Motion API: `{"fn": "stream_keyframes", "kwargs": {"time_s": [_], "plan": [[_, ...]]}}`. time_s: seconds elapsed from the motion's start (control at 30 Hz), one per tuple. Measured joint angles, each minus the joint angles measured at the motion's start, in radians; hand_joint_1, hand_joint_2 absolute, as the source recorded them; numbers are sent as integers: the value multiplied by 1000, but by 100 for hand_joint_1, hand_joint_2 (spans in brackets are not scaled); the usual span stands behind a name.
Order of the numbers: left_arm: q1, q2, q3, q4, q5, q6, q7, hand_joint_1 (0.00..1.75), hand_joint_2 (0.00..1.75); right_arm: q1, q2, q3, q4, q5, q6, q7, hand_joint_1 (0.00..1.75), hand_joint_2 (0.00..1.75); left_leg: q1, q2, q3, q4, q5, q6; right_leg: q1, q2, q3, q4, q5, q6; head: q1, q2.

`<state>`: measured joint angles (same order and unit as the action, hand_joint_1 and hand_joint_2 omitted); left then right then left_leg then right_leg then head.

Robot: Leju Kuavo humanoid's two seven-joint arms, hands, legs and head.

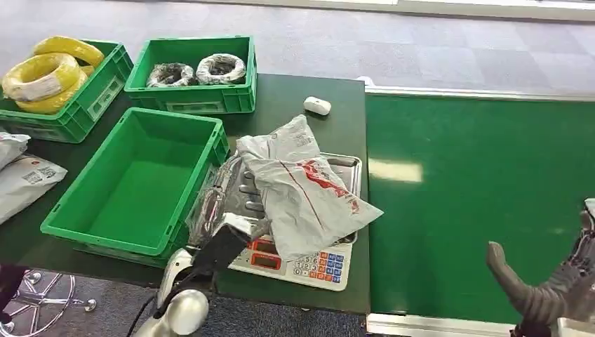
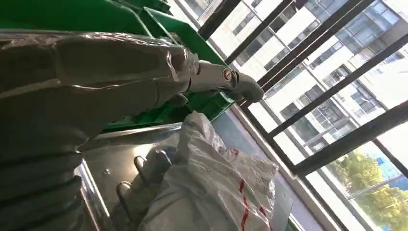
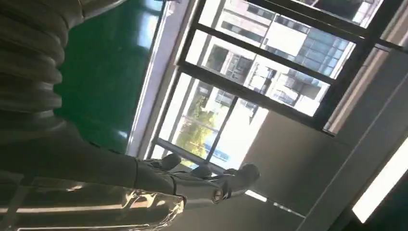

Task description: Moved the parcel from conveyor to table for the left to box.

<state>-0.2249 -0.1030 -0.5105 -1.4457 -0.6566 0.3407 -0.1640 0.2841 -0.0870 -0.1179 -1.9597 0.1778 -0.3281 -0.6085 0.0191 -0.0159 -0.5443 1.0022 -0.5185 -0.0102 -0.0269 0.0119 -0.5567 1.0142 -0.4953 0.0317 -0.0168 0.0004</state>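
Two hands are in play, and only one is near the parcel. Nearest the camera, the left hand [image 1: 242, 200] reaches onto the steel pan of the white weighing scale [image 1: 309, 265], its dark fingers [image 2: 144, 168] clear of the crumpled grey plastic mailer parcel with red print [image 1: 302, 189]. In the left wrist view the outstretched grey fingers stand above the bag and apart from it, so the hand looks spread wide.

The parcel lies on the scale pan just beyond and to the thumb side of those fingers. Its long axis runs from its near corner, which overhangs the pan toward the green conveyor belt [image 1: 477, 203], to its far corner, which points at the small white oval device [image 1: 317, 105].

The right hand [image 1: 551, 288] hovers over the belt, well apart from the parcel, fingers loosely spread and holding nothing.

On the other side of the left fingers sits the empty green plastic crate [image 1: 137, 182], its wall just beside the scale. I judge the hand-over to the table done and the boxing next: the left hand must close on the bag and carry it sideways, across the crate's near wall.
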Motion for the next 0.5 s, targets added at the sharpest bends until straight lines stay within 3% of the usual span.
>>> {"fn": "stream_keyframes", "kwargs": {"time_s": [0.2,0.5], "plan": [[-114,-32,-65,129,-58,17,56,0,175,87,-28,48,-28,26,-65,-8,0,175,0,2,2,0,0,0,0,1,1,0,1,0,0,0],[-263,-100,-152,426,-163,18,146,0,175,42,-63,232,-28,34,-135,10,0,175,0,2,2,0,1,0,0,1,1,0,1,0,0,0]]}}
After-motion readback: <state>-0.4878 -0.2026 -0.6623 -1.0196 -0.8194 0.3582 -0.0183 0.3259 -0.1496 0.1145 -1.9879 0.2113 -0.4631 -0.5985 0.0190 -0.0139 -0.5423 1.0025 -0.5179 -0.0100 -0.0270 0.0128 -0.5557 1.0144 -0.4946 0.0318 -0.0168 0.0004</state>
